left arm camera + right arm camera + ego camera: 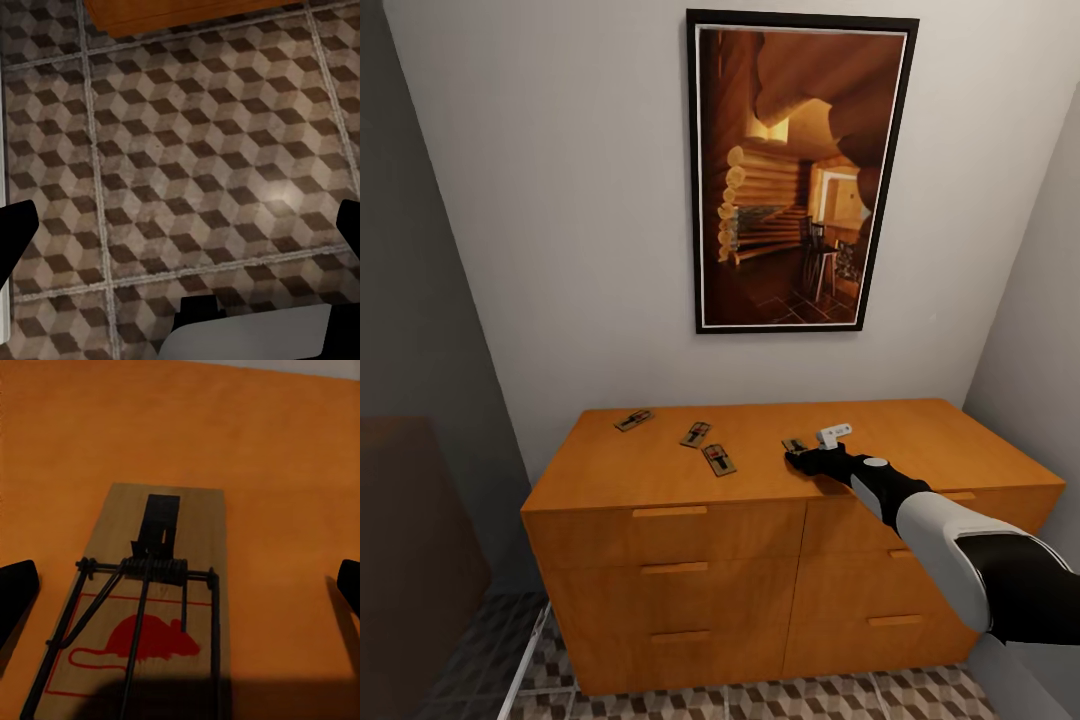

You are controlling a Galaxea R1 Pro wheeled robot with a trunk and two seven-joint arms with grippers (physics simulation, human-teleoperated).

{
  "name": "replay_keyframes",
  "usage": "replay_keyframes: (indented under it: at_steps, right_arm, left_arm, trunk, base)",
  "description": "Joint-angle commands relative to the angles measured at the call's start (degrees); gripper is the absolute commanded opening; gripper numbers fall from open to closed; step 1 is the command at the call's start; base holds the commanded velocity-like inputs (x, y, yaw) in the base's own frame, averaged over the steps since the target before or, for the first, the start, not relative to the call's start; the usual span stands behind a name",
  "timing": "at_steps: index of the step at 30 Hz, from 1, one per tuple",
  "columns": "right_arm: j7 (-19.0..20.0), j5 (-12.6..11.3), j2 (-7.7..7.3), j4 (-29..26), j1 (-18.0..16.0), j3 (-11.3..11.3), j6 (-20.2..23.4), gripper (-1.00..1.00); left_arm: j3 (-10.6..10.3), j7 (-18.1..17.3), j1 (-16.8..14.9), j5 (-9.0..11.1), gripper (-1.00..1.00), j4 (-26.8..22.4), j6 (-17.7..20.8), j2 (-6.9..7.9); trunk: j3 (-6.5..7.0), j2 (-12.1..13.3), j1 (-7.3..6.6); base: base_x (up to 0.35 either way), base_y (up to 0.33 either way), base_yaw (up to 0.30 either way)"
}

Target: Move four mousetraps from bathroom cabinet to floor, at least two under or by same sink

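Observation:
Four mousetraps lie on top of the orange-brown cabinet (660, 470): one at the back left (633, 420), one beside it (696, 434), one nearer the front (720, 459), and a fourth (793, 444) partly under my right gripper (800, 455). The right wrist view looks straight down on that fourth mousetrap (150, 600), a wooden board with wire and a red mouse print. My right gripper (180, 589) is open, its fingertips (15, 592) wide on either side and not touching it. My left gripper (180, 232) hangs open over the cube-patterned bathroom floor (195, 150).
A framed picture (800, 170) hangs on the wall above the cabinet. Walls close in on both sides, and a dark brown piece of furniture (410, 530) stands at the left. The cabinet's base (195, 15) shows in the left wrist view.

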Motion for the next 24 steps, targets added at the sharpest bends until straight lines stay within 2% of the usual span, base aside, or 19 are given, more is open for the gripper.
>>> replay_keyframes:
  at_steps: [1, 10, 11, 24]
  right_arm:
    - [0.01, 0.41, -0.02, 0.09, -0.04, 0.85, -0.36, 1.00]
    - [0.01, 0.39, -0.01, 0.09, -0.04, 0.85, -0.60, 1.00]
    - [0.01, 0.39, 0.00, 0.09, -0.04, 0.85, -0.97, -1.00]
    - [0.01, 0.39, 0.00, 0.91, -0.04, 0.86, -2.28, -1.00]
  left_arm:
    - [-0.47, 0.38, -0.03, 0.01, 1.00, 0.03, -0.17, 0.01]
    - [-0.47, 0.38, -0.04, 0.01, 1.00, 0.03, -0.17, 0.01]
    - [-0.47, 0.38, -0.04, 0.01, 1.00, 0.03, -0.17, 0.01]
    - [-0.47, 0.38, -0.03, 0.01, 1.00, 0.03, -0.17, 0.01]
  trunk:
    - [-0.07, -0.03, 0.00]
    - [-0.07, -0.03, 0.00]
    - [-0.07, -0.03, 0.00]
    - [-0.07, -0.03, 0.00]
  base:
    - [0.000, 0.000, 0.000]
    - [0.000, 0.000, 0.000]
    - [0.000, 0.000, 0.000]
    - [0.000, 0.000, 0.000]
